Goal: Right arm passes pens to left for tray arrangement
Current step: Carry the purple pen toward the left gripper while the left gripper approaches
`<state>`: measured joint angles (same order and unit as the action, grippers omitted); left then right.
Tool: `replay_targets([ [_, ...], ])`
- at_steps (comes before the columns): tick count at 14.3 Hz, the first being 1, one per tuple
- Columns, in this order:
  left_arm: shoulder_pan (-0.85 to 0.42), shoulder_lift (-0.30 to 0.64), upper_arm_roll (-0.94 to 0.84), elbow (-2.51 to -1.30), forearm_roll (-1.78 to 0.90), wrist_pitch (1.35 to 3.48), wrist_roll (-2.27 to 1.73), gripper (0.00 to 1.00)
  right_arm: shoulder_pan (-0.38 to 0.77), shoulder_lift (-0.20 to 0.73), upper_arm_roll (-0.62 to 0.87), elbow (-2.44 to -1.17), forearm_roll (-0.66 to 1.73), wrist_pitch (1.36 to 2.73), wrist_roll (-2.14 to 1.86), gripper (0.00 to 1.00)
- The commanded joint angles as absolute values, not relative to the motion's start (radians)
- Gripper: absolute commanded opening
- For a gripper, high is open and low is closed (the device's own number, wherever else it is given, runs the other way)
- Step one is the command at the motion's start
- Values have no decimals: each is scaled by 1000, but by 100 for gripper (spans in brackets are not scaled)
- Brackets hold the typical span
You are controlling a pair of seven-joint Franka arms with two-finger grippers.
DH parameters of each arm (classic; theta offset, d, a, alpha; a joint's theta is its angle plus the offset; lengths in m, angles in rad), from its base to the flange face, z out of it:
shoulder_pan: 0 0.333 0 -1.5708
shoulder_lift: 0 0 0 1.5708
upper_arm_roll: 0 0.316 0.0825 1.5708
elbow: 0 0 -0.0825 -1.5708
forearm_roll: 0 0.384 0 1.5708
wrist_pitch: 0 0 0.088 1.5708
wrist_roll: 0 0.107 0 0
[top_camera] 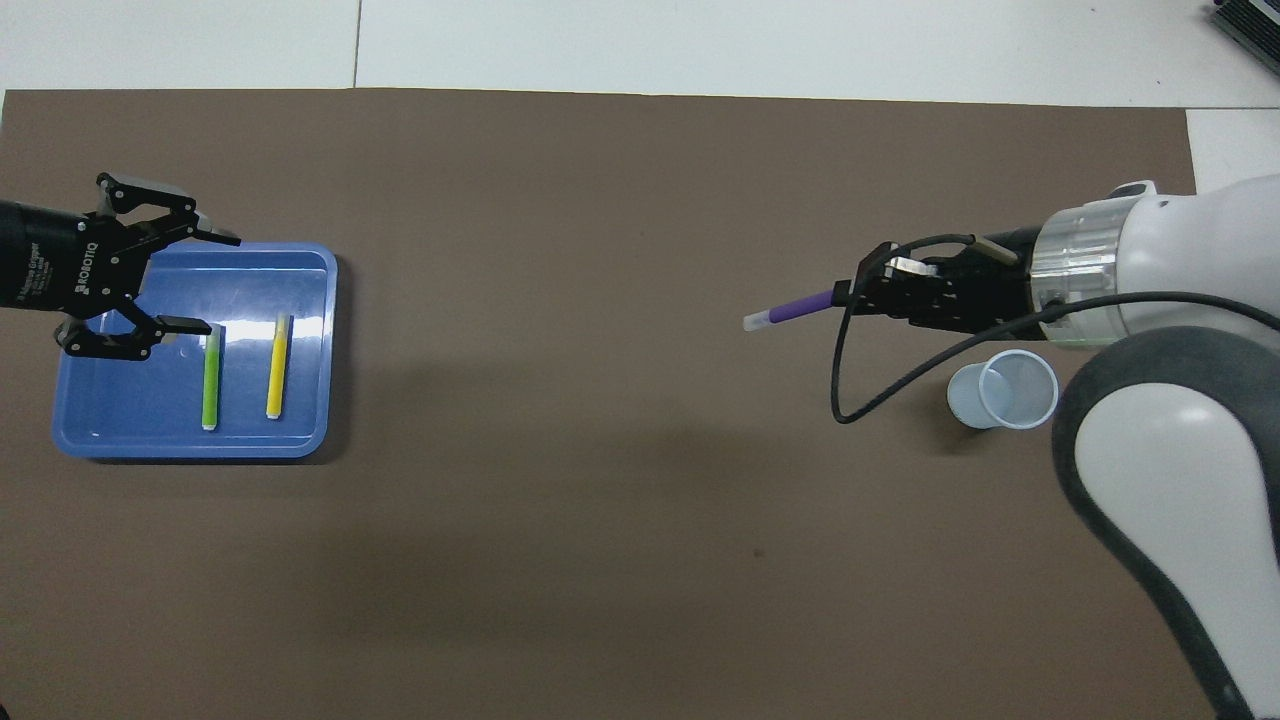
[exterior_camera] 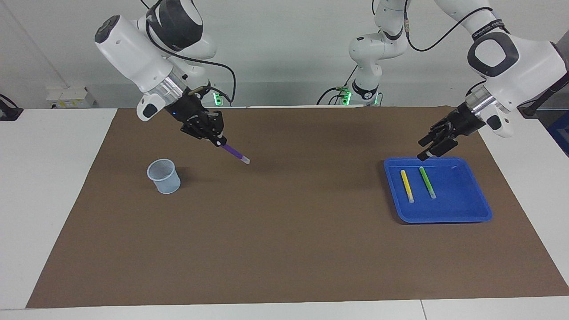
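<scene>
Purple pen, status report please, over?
Right tool shut on purple pen, airborne over mat. Left tool open above tray. Nothing between them.

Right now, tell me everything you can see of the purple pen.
The thin purple marker pen with a pale tip is clamped at one end by the shut right end effector. It is up in the air over the brown mat, tilted with its pale tip pointing down and toward the left arm's end of the table. Only the end effector touches it; it is clear of the translucent pale-blue cup.

Tray (exterior_camera: 462, 209) glossy blue plastic (glare spots); cup (exterior_camera: 165, 178) translucent plastic; mat (exterior_camera: 284, 231) matt brown, smooth.
</scene>
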<state>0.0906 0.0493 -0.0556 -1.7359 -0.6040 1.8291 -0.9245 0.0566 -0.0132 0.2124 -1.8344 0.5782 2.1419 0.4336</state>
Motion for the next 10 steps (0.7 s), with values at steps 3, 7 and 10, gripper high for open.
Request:
replay_targets([
  [3, -6, 6, -48, -1776, -667, 1949, -1191, 91, 202, -15, 212, -1875, 611, 2336, 685, 0],
  [7, -110, 0, -46, -1810, -681, 2074, -1394, 91, 281, -14, 212, -1908, 612, 2440, 764, 0],
  [10, -173, -20, -46, -1865, -683, 2167, -1529, 91, 328, 3, 212, -1910, 611, 2522, 839, 0],
])
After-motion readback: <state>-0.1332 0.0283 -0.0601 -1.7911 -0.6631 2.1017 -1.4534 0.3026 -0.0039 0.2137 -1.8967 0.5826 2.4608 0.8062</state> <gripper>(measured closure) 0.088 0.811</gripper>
